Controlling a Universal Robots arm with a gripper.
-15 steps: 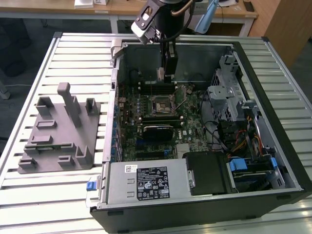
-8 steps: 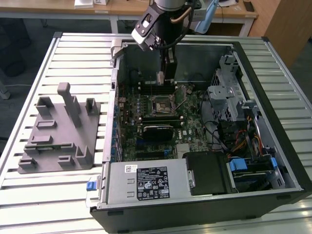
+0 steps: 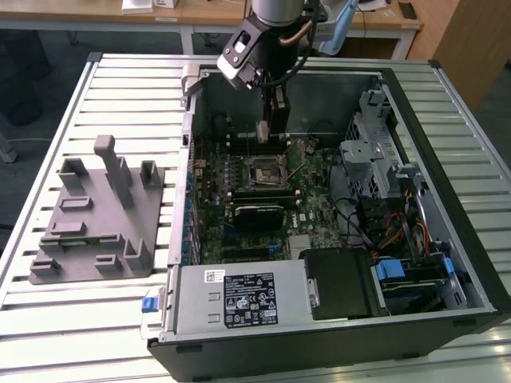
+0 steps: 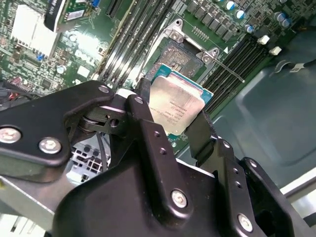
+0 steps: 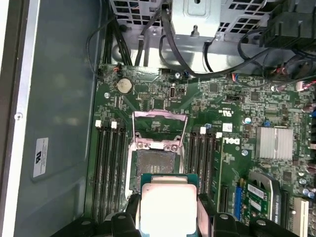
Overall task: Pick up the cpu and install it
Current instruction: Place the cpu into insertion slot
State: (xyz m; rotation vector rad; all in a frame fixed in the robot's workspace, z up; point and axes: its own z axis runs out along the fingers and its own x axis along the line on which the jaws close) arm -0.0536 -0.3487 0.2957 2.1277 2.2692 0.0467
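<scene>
Slatted table (image 3: 120, 88) carries an open case (image 3: 319, 351) and a grey tray (image 3: 96, 231). Gripper (image 4: 174, 111) is clenched on the cpu (image 5: 168, 207) by its edges, holding it above the motherboard (image 3: 315, 203), near the open socket (image 5: 155, 165)

We are seeing the tray (image 3: 94, 219) sitting on the tabletop (image 3: 120, 88), at the exterior view's left of the case (image 3: 319, 355). Inside, the fingers (image 4: 148, 133) are holding the cpu (image 4: 177, 106) near the socket (image 5: 154, 165), apart from it.

Open computer case (image 3: 335, 355), grey peg tray (image 3: 84, 239)
</scene>
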